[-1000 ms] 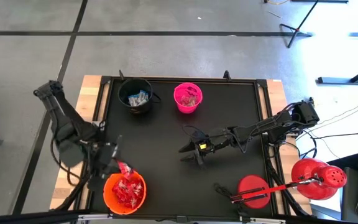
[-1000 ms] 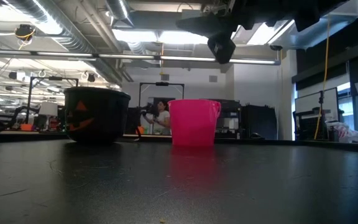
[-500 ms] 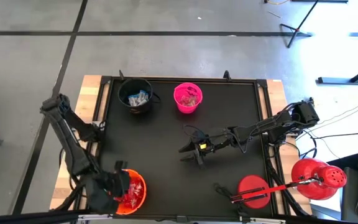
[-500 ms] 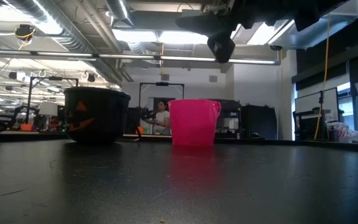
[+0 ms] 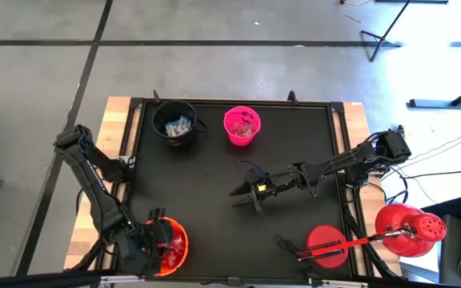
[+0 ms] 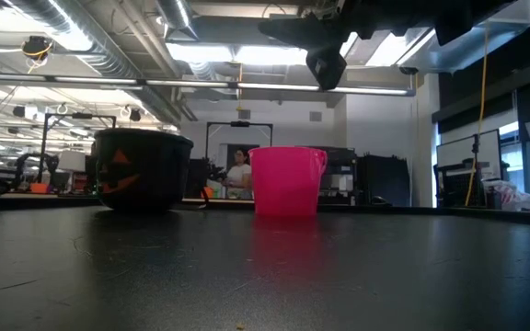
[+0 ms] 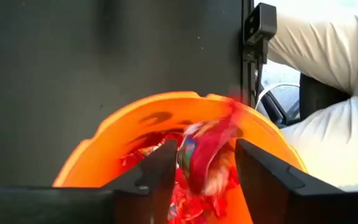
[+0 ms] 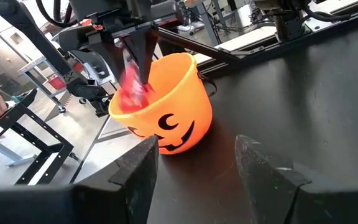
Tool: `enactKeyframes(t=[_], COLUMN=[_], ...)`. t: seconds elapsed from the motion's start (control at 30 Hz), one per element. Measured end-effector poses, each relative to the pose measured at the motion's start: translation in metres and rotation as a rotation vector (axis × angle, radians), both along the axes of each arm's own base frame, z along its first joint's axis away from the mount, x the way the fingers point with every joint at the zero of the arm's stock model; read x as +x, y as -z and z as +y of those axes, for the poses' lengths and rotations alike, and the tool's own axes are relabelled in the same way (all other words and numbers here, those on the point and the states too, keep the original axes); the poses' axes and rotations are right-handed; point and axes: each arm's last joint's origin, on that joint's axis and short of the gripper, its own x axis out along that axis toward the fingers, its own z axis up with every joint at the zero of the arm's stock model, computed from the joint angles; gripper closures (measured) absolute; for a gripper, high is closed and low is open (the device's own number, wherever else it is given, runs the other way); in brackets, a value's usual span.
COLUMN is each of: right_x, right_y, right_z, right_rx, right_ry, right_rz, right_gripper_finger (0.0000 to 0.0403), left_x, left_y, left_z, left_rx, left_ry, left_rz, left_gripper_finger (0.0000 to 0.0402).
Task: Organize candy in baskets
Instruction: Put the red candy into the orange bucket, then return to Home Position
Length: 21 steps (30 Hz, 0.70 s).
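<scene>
The left gripper [image 7: 201, 165] has its two dark fingers [image 7: 157, 171] spread, and a red shiny packet [image 7: 205, 149] hangs between them — whether the pads press it I cannot tell, as it is blurred. Just beyond the fingertips gapes the orange bucket [image 7: 104, 140], with more red candy [image 5: 169, 246] heaped inside. A second ago this gripper stood beside the bucket's rim with the packet held clear; it has since swung over the bucket's mouth, covering much of it from above.

The right gripper [image 5: 246, 194] hangs above mid-table with its fingers [image 8: 135, 168] parted and nothing between them — unmoved since the earlier frames. Far ahead of those fingers sits the orange bucket; well to the side of them, at the far edge, stand the black bucket [image 5: 174, 122], holding blue-and-white bars [image 5: 176, 126], and the pink bucket [image 5: 242, 126] just beside it.
</scene>
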Motion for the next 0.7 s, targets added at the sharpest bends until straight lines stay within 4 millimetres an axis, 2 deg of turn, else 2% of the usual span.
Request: enactKeyframes(t=[0.17,0.4,0.57,0.7], right_x=[0.000,0.000,-0.008,-0.023], right_y=[0.000,-0.001,-0.019,-0.038], right_z=[0.000,-0.001,-0.003,-0.008], right_rx=[-0.023,-0.090,-0.156,-0.250], right_ry=[-0.005,-0.004,-0.004,0.046], right_rz=[-0.008,-0.033,-0.107,-0.120], right_gripper_finger=[0.0189,0.0189,0.0189,0.0189], left_x=[0.006,0.019,0.019,0.012], left_y=[0.000,-0.012,-0.035,-0.057], left_z=[0.005,0.028,0.052,0.073], left_rx=[0.021,0.042,0.119,0.228], left_ry=[0.001,-0.015,-0.013,-0.029], left_rz=[-0.006,-0.043,-0.162,-0.290], left_gripper_finger=[0.0218,0.0219,0.0222,0.0223])
